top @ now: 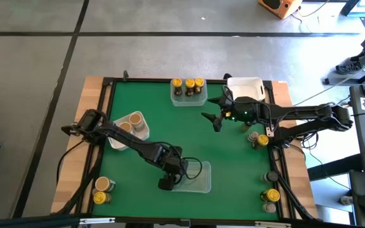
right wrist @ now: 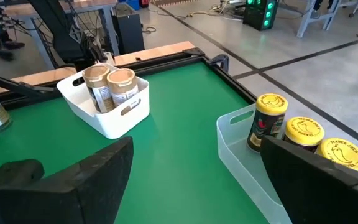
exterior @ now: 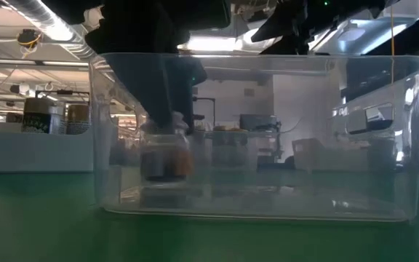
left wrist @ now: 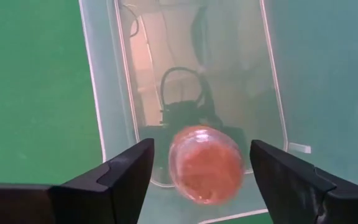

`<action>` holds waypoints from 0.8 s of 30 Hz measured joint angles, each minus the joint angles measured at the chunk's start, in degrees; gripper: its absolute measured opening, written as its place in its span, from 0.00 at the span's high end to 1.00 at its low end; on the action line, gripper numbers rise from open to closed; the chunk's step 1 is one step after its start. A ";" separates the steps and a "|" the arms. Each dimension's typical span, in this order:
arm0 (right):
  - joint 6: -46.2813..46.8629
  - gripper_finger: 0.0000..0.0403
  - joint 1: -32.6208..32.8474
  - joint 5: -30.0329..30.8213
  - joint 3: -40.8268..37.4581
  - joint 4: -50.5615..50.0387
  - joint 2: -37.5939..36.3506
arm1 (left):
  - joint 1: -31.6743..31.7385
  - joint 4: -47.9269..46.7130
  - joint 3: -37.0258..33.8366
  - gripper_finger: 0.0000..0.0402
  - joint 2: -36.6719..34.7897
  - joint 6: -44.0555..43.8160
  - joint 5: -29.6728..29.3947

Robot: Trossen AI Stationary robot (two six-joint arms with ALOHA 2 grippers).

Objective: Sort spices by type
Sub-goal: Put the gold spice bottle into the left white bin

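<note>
Left wrist view shows the left gripper point(left wrist: 197, 171) directly above a pinkish-brown-lidded spice jar point(left wrist: 206, 163), which stands upright inside the clear tub point(left wrist: 107, 93) at the near edge of the table. The jar's long axis runs vertical, in line with the gripper's approach, so only its round lid faces the camera. The fingers point(left wrist: 126, 171) stand spread on either side of the lid with a visible gap at each flank; neither pad touches it. The jar appears set down, resting on the tub floor.

The low view confirms this: the jar point(exterior: 167, 153) sits on the bottom of the tub point(exterior: 384, 131), toward one end, with the dark arm descending onto it from above.

The high view places the left gripper point(top: 170, 180) over the tub point(top: 201, 180), and the right gripper point(top: 215, 120) well apart, hovering mid-table near the tub of yellow-lidded jars point(top: 189, 85). Its fingers are spread wide and hold nothing. Two tan-lidded jars point(right wrist: 109, 87) sit in a white tub point(right wrist: 114, 121).

Judgement: the left arm is the one concerned with this jar. Its exit is straight up along the jar's axis; any sideways drift could knock the jar over.
</note>
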 joint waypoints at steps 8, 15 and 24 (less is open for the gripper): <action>-0.08 0.13 0.00 0.00 0.00 0.01 -0.02 | -0.17 -6.90 5.17 0.36 -3.99 0.91 -0.52; -0.08 0.13 0.00 0.00 0.00 -0.04 -0.02 | -0.60 -14.83 5.37 0.36 -12.27 -1.75 -2.54; -0.08 0.13 -0.02 0.00 0.00 -0.20 -0.02 | -7.49 -22.58 -1.55 0.36 -25.82 -14.32 -12.43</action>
